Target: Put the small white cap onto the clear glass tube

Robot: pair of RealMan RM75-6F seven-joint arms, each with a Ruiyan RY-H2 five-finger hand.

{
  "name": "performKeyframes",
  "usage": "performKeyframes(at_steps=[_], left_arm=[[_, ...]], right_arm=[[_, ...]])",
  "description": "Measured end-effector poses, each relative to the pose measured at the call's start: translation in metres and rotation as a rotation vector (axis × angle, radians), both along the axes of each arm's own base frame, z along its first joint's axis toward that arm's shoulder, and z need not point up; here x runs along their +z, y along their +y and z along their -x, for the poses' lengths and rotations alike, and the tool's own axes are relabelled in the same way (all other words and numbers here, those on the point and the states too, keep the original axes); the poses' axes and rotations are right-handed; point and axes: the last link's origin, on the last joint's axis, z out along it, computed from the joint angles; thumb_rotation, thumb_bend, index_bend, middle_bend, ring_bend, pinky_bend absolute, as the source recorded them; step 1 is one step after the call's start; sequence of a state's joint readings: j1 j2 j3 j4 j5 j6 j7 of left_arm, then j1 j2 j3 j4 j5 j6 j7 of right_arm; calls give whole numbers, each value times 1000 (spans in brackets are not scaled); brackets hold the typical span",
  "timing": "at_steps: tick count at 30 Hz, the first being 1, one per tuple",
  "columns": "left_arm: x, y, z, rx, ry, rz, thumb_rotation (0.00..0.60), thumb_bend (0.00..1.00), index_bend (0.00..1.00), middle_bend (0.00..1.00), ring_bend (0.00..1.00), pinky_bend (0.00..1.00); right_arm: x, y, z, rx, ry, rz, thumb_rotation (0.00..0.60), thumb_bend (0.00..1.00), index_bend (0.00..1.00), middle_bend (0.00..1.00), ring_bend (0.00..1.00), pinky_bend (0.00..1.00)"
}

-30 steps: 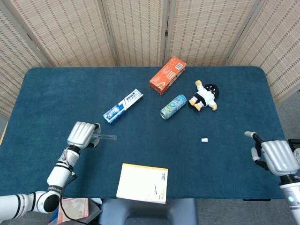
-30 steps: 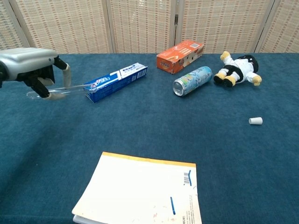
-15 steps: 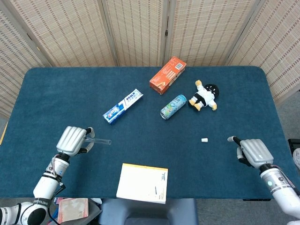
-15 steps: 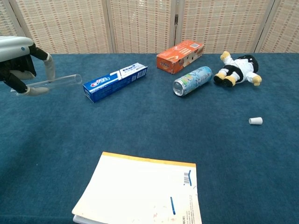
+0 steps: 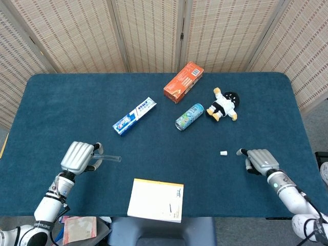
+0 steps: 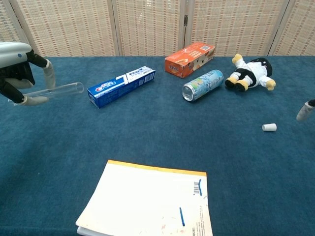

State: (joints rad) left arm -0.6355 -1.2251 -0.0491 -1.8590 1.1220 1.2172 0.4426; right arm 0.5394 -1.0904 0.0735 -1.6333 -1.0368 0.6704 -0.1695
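Two hands share this step: the left hand [image 5: 78,157] grips the clear glass tube [image 6: 55,89] lifted off the worktop [image 5: 154,169], open end toward the middle. The right hand [image 5: 260,160] is empty with fingers partly curled, near the small white cap [image 5: 223,152] lying on the cloth. It should pinch the cap squarely, keeping the opening free.

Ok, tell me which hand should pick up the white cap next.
Right. The right hand is empty and sits just beside the white cap, fingertip pointing toward it. The left hand is far across the table and already holds the glass tube.
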Motion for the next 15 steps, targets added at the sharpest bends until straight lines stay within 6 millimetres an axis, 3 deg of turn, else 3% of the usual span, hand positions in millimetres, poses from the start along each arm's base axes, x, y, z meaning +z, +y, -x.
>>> performKeyframes(at_steps=[15], left_arm=[[2, -7, 4, 5, 8, 7, 600, 374, 560, 1000, 964, 962]], right_arm=[[-33, -24, -2, 3, 5, -50, 600, 812, 239, 962, 984, 893]])
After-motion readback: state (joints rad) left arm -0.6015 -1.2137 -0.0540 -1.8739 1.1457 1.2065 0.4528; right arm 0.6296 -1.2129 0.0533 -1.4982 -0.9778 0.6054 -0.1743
